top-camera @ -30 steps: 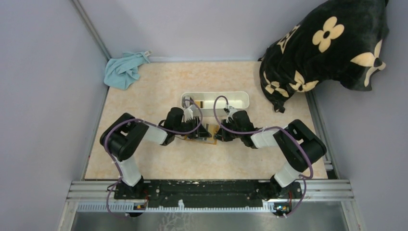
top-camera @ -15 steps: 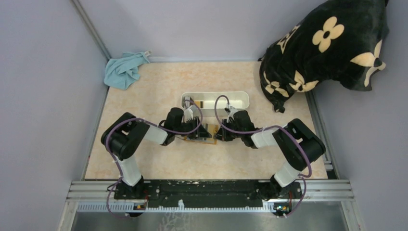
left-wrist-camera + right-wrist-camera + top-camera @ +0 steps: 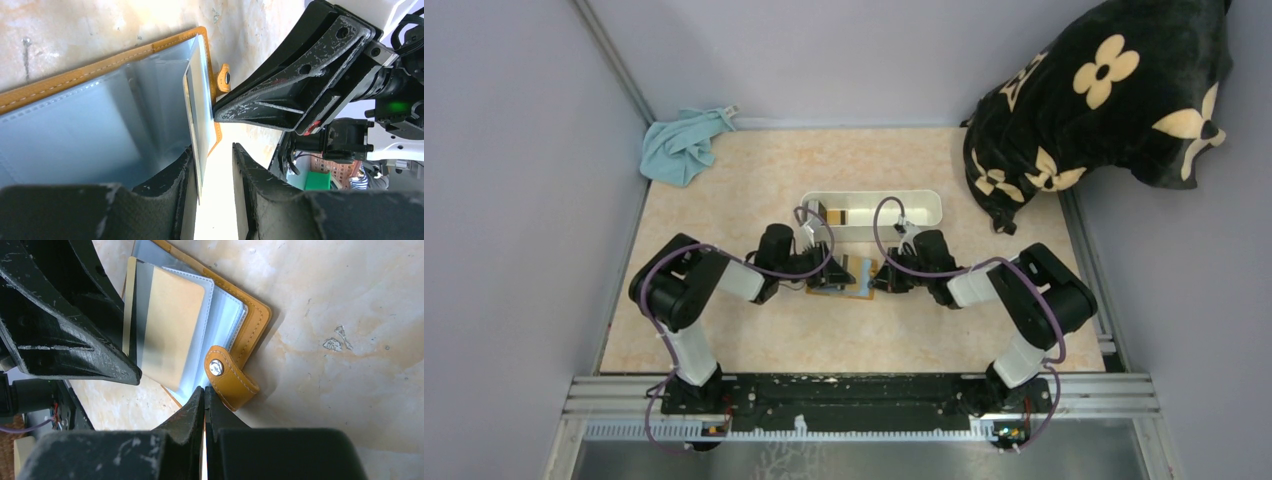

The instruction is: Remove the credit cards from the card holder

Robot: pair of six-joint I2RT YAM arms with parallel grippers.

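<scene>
Clutter around the work is light. In the overhead view a white tray (image 3: pixel 924 206) sits just above the two claws at mid-frame. A crumpled blue cloth (image 3: pixel 682 147) lies at the upper left corner of the surface (image 3: pixel 754 180), and a black cushion with cream flowers (image 3: pixel 1104 90) fills the upper right, both well apart from the job. The card holder (image 3: pixel 255 322) lies open on the surface at centre frame, just below the tray, with both wrists covering most of it from above. My left claw (image 3: pixel 212 147) is partly open around the raised edge of a card that sticks out of a clear sleeve; the card rests against one finger, with a gap to the other. That sleeve carries the tan-gold card (image 3: pixel 170 330). My right claw (image 3: pixel 204 390) is closed tight, its tips at the holder's edge just beside the snap tab (image 3: pixel 227 380), and I see nothing pinched between them. From the right wrist, the left claw's black finger fills the left of the frame and the card's far edge shows beside it.
</scene>
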